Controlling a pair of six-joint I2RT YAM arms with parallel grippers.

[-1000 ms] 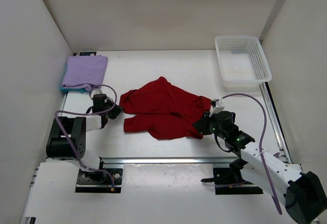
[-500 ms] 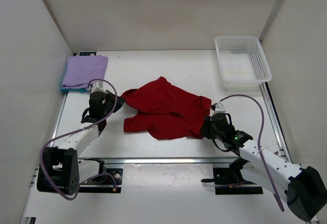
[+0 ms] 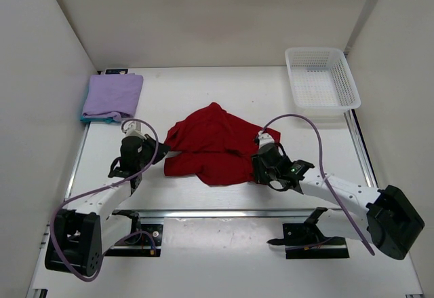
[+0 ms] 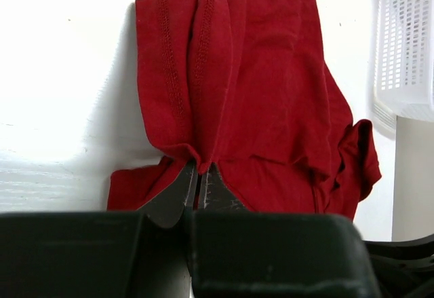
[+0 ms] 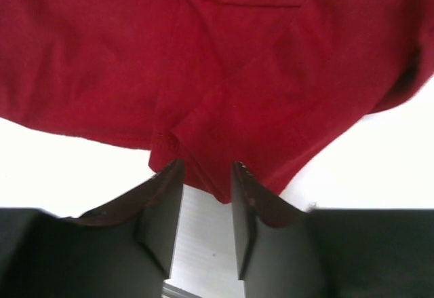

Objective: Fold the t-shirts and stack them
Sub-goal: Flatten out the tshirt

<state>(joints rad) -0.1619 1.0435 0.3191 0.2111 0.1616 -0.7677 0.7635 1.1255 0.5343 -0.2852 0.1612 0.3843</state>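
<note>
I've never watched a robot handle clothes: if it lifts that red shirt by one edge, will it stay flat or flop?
Probably floppy: the red shirt lies in rumpled folds. It would likely sag from wherever it is pinched, as at the left gripper, shut on a bunched edge. Pushed, it would probably crumple, not slide whole.

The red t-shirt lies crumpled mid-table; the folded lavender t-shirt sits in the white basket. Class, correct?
No. The top external view shows the folded lavender t-shirt on the table, far left, not in the white basket; the red t-shirt claim holds.
</note>
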